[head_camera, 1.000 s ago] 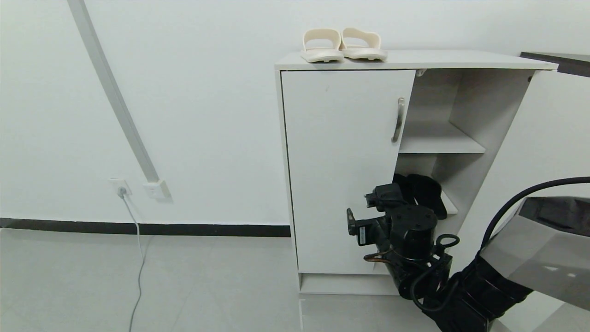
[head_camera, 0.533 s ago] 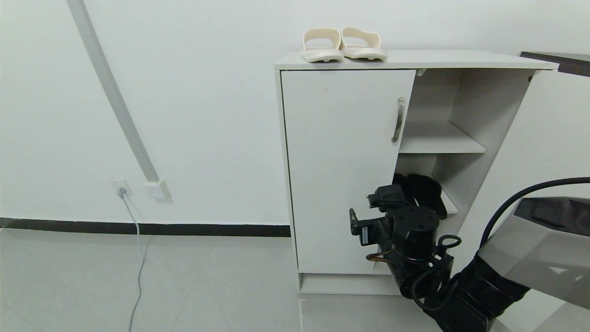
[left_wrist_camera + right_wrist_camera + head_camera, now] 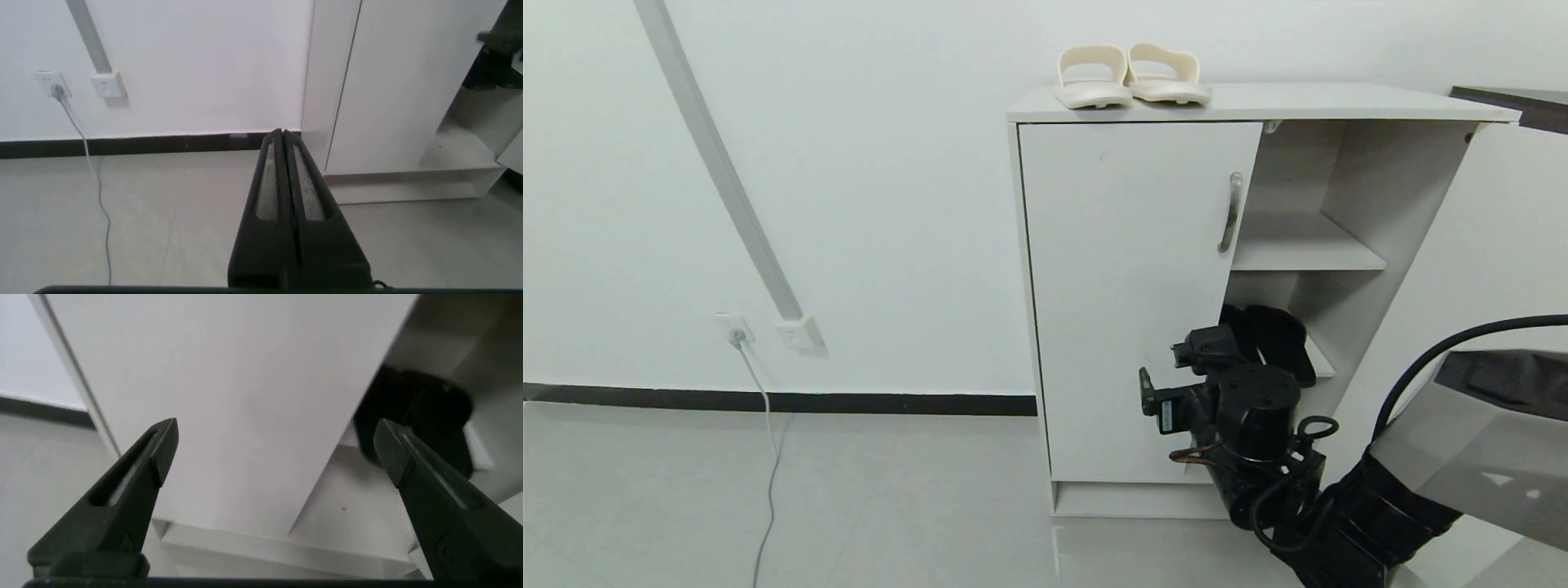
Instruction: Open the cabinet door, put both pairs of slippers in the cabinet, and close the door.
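Observation:
A white cabinet (image 3: 1135,286) stands against the wall with its left door shut and its right door (image 3: 1486,245) swung wide open. A beige pair of slippers (image 3: 1131,77) sits on the cabinet top. A black pair of slippers (image 3: 1270,335) lies on the lower shelf inside, also seen as the black pair (image 3: 425,408). My right gripper (image 3: 278,445) is open and holds nothing, just in front of the shut door's free edge near the lower shelf; the right gripper (image 3: 1205,347) is beside the black pair. My left gripper (image 3: 282,143) is shut and holds nothing, low over the floor, facing the cabinet's base.
The upper shelf (image 3: 1298,253) is bare. The left door has a metal handle (image 3: 1230,212). A wall socket with a grey cable (image 3: 737,335) and a slanted grey duct (image 3: 719,163) are on the wall to the left. Open tiled floor (image 3: 849,506) lies before the cabinet.
The head view has shifted a little, so the cabinet sits slightly higher in the picture. The right arm stays almost where it was by the lower shelf.

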Controlling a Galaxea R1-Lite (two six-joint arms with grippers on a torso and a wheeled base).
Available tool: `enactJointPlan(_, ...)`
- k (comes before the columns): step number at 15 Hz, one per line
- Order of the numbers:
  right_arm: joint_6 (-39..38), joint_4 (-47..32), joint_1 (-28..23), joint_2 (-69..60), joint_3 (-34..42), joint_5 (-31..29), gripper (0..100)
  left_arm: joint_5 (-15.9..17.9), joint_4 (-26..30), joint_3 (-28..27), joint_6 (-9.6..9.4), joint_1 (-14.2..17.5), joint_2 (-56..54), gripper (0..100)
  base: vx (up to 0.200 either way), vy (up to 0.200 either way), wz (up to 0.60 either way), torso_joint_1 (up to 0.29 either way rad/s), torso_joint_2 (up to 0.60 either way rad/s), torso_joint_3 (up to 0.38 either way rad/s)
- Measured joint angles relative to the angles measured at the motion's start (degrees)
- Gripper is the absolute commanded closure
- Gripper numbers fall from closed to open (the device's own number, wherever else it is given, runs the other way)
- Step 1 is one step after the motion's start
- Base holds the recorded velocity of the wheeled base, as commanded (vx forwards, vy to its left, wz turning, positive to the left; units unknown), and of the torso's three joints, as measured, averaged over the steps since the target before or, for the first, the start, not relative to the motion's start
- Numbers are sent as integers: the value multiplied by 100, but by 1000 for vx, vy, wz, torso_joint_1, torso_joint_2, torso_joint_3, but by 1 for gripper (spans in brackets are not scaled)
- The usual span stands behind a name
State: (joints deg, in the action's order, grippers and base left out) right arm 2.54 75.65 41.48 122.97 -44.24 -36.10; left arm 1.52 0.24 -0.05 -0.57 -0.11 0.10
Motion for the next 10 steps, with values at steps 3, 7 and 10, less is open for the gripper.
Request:
enactJointPlan(3, 0, 0, -4, 0, 1, 5, 0, 0, -11, -6, 0, 4, 0, 100, 0, 0, 0, 33, -504, -362)
enactJointPlan(7, 0, -24, -39, 7, -5, 5, 0, -2, -9, -5, 4, 4, 0, 100, 0, 0, 0, 111, -453, -349)
enactJointPlan(10, 4, -24, -26, 10, -2, 9, 0, -2, -9, -2, 4, 4, 0, 100, 0, 0, 0, 134, -460, -333)
